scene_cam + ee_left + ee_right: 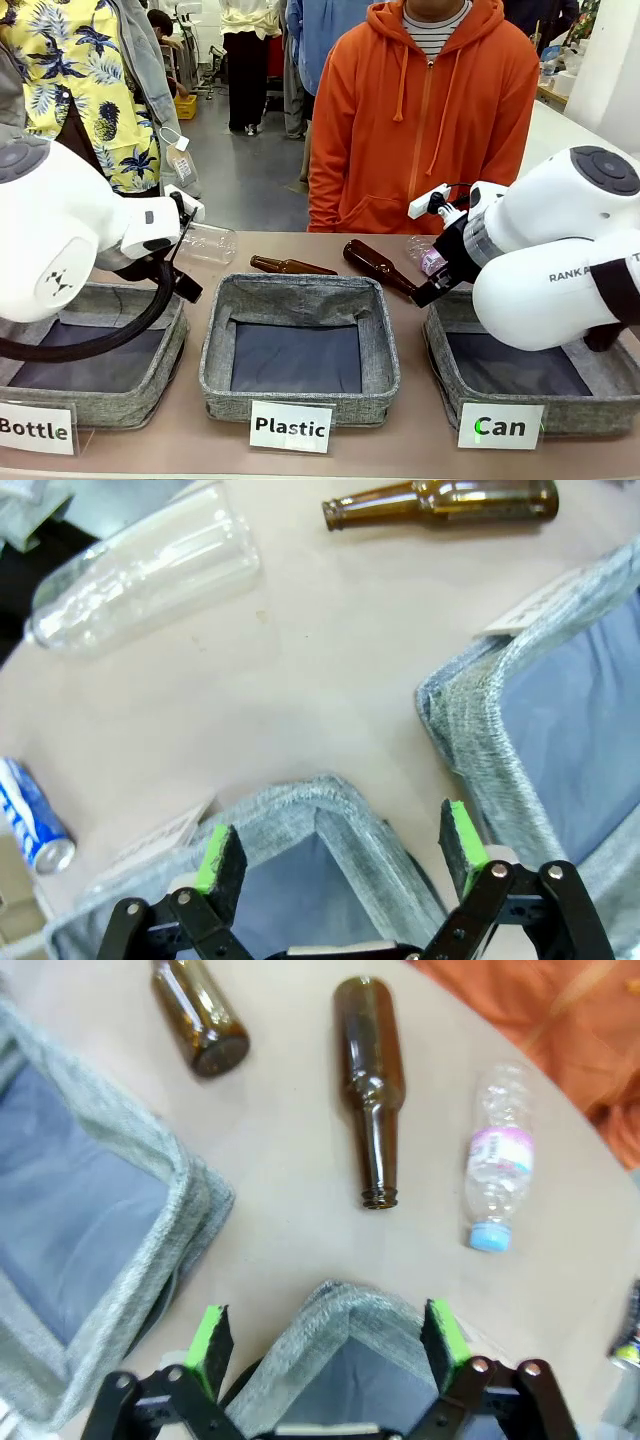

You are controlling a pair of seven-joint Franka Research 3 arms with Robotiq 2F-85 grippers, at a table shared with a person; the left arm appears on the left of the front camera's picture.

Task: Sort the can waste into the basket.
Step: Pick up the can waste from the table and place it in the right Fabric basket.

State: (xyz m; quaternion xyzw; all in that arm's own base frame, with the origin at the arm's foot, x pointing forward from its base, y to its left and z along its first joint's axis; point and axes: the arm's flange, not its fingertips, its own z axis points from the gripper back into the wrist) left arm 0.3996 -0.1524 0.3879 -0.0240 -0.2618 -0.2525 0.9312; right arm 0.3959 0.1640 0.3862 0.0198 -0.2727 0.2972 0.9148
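Nearest the robot, three grey fabric baskets stand in a row on the bench (420,455), each with a white sign at its foot: the Bottle basket (120,405) on the left, the Plastic basket (225,380) in the middle and the Can basket (570,412) on the right, its dark lining showing. The left gripper (340,845) hangs above the far right corner of the Bottle basket, its jaws spread wide with nothing between the green pads (the grey rim shows below them). The right gripper (325,1340) hangs likewise above the far left corner of the Can basket, jaws wide apart and holding nothing. Just outside the Bottle basket's wall, the blue-and-white can (30,815) lies on its side on the bench, at the other end of the row from the Can basket. Farther across, a large clear plastic bottle (205,243) lies beyond the Bottle basket. Two brown glass bottles lie beyond the Plastic basket, one (292,266) near its far rim and the other (378,267) slanting with its neck toward the Can basket's corner. Beside that one lies a small plastic bottle (497,1160) with a pink label and a blue cap. At the far side stands a person (430,110) in an orange hooded top.
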